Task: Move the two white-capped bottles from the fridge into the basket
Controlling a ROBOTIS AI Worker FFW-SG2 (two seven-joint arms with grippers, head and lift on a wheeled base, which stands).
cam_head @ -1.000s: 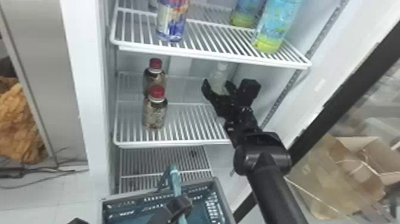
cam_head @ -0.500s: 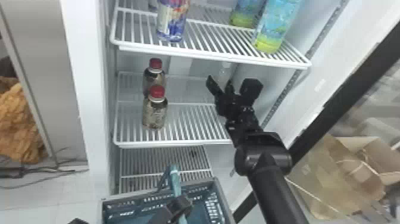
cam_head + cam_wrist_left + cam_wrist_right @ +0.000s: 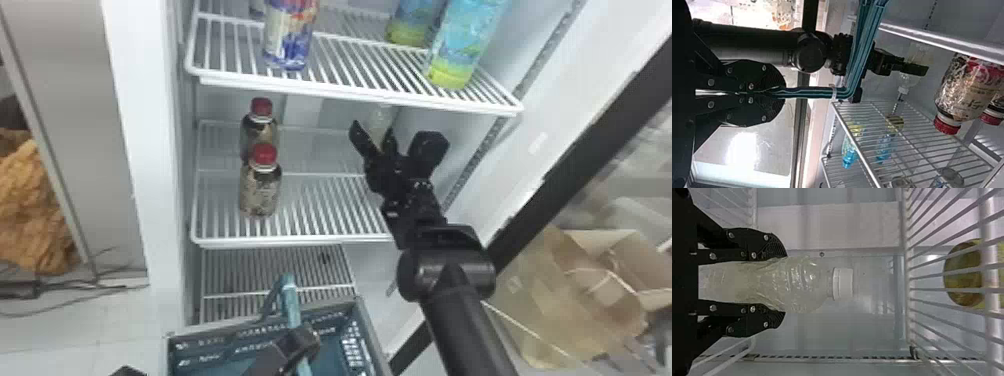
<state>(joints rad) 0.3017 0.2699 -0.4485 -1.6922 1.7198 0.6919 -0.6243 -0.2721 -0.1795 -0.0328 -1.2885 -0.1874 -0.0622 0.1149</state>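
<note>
- the right gripper (image 3: 374, 131) is inside the open fridge, above the middle wire shelf (image 3: 295, 242), with its jaws closed on both sides of a clear plastic bottle with a white cap (image 3: 805, 284).
- the bottle's long axis is upright, cap pointing up; the cap is apart from the white upper wire shelf (image 3: 360, 96) overhead. whether its base touches the middle shelf, i cannot tell.
- a gap lies between this gripper and two dark red-capped bottles (image 3: 260, 190) to the left, standing one behind the other near the fridge's left wall.
- the fridge's right wall (image 3: 462, 160) is near the gripper on its other side.
- low in front, the grey-blue plastic basket (image 3: 374, 335) presents its rim below the shelves.
- the left gripper (image 3: 298, 342) has its jaws pinched on the basket's teal handle (image 3: 290, 300), which stands up above the rim.
</note>
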